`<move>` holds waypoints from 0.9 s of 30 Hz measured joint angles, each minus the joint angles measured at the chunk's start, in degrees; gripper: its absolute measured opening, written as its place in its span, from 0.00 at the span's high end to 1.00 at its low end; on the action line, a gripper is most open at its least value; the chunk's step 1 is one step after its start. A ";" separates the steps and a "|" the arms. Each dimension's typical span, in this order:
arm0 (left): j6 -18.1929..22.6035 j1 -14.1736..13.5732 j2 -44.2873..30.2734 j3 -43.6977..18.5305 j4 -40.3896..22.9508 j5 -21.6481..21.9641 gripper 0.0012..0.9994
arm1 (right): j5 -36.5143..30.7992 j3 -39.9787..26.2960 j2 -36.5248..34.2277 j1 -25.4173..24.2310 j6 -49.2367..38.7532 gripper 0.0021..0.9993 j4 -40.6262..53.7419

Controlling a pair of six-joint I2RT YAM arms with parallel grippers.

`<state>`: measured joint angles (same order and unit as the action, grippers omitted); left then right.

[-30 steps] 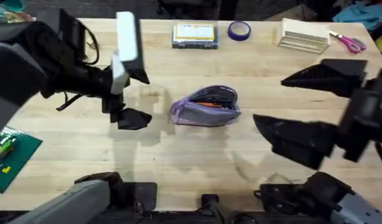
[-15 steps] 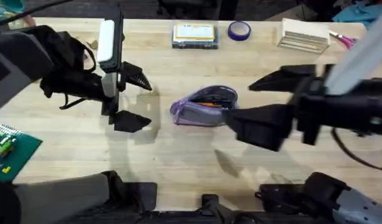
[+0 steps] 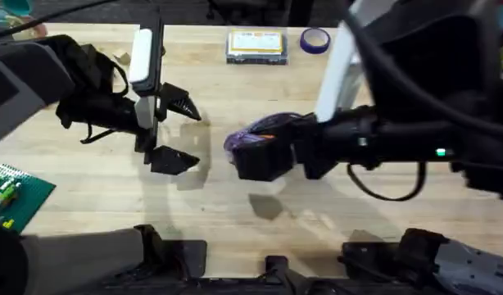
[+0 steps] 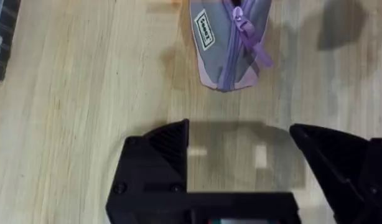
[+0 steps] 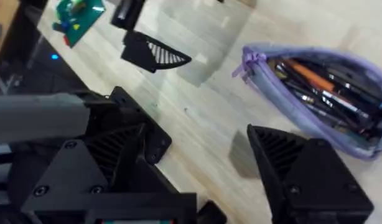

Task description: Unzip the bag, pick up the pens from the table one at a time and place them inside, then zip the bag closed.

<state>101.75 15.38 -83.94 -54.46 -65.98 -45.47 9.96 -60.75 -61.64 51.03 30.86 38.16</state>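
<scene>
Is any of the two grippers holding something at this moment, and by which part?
Nothing is held. The left gripper is open over bare table short of the bag; the right gripper is open beside it.

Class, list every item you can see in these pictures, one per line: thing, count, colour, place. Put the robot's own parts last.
bag: one, grey with lilac trim, table centre, unzipped.
pens: several, black and orange among them, inside the bag; exact count unclear.
clear box: one, yellow label, far edge of the table.
tape roll: one, purple, far edge beside the box.
toy-brick baseplate: one, green, near left edge.
table: one, light wood planks.
left gripper: one, black, open, left of the bag.
right gripper: one, black, open, at the bag.
</scene>
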 joint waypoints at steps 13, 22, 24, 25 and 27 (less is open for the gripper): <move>0.09 0.00 0.00 0.00 0.00 0.00 0.01 | -1.63 0.00 -5.52 4.63 5.17 0.00 -3.36; 0.11 0.00 0.00 0.00 0.00 0.00 0.01 | -2.51 0.00 -5.97 4.63 5.44 0.00 -5.85; 0.11 0.00 0.00 0.00 0.00 0.00 0.01 | -2.92 -0.04 -7.08 4.62 5.91 0.00 -7.13; 0.11 0.00 0.00 0.00 0.00 0.00 0.01 | -3.08 -0.04 -7.95 4.63 6.22 0.00 -7.59; 0.11 0.00 0.00 0.00 0.01 0.00 0.01 | -3.17 -0.04 -10.05 4.63 7.04 0.00 -8.27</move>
<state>101.86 15.38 -83.94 -54.46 -65.97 -45.47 6.79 -60.80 -71.69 55.66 37.90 29.89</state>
